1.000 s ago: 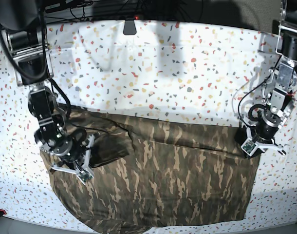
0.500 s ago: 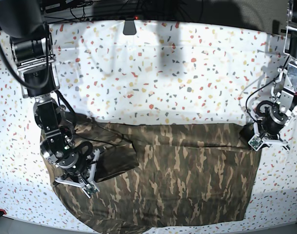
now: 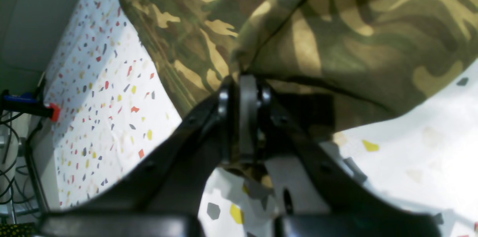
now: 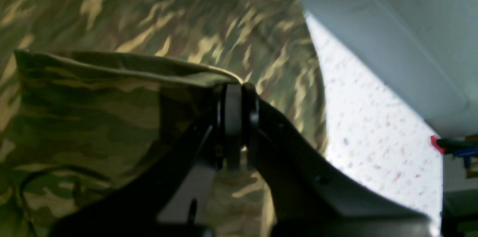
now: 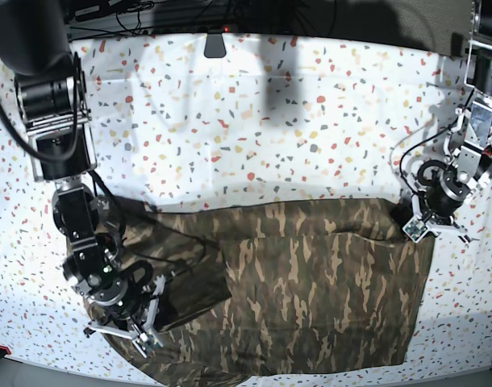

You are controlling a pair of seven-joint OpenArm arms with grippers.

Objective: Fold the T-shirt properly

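Note:
The camouflage T-shirt (image 5: 310, 290) lies spread across the near half of the table, with a darker folded flap at its left. My right gripper (image 5: 139, 337) is at the shirt's near-left corner, close to the table's front edge. In the right wrist view this gripper (image 4: 234, 87) is shut on a folded edge of the T-shirt (image 4: 93, 117). My left gripper (image 5: 411, 228) is at the shirt's far-right corner. The left wrist view shows it (image 3: 242, 80) shut, with a ridge of the T-shirt (image 3: 336, 24) pinched at its tips.
A white cloth speckled with red, yellow and grey (image 5: 254, 121) covers the table. A dark mount (image 5: 214, 44) sits at the back centre, with cables behind it. A red clamp (image 3: 54, 112) grips the table's edge. The front edge runs just below the shirt.
My right gripper has dragged its corner of the shirt toward the table's front edge. The left gripper has shifted slightly back, and the shirt's far edge has moved nearer only at its left.

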